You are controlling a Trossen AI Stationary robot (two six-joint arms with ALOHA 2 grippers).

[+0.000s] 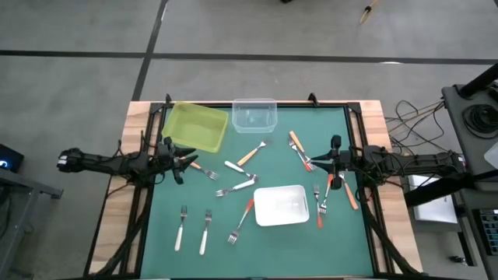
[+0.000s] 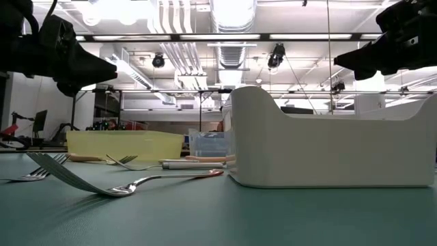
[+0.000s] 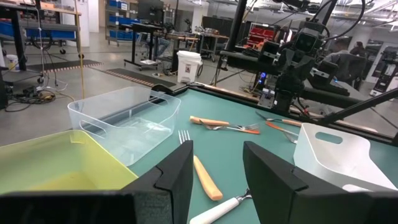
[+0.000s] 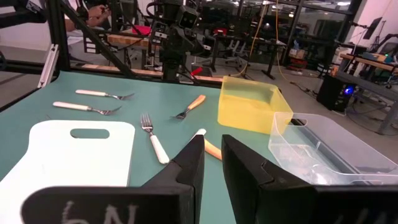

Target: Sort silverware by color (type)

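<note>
The silverware lies loose on the green mat: two white-handled forks (image 1: pixel 181 228) (image 1: pixel 205 232) near the front left, a red-orange one (image 1: pixel 241 220) beside the white tray (image 1: pixel 281 204), tan and white ones (image 1: pixel 251 154) (image 1: pixel 237 187) mid-table, and others (image 1: pixel 319 206) at the right. My left gripper (image 1: pixel 188 162) (image 3: pixel 216 163) hovers level above the mat's left side, open, with nothing between its fingers. My right gripper (image 1: pixel 320 162) (image 4: pixel 212 152) hovers level at the right side. Its fingers stand only a narrow gap apart and hold nothing.
A yellow-green tray (image 1: pixel 198 127) and a clear tray (image 1: pixel 254 115) stand at the far edge; both look bare inside. An orange-handled fork (image 1: pixel 204 169) lies just beyond my left gripper's tips. Black frame rails run along the mat's left and right sides.
</note>
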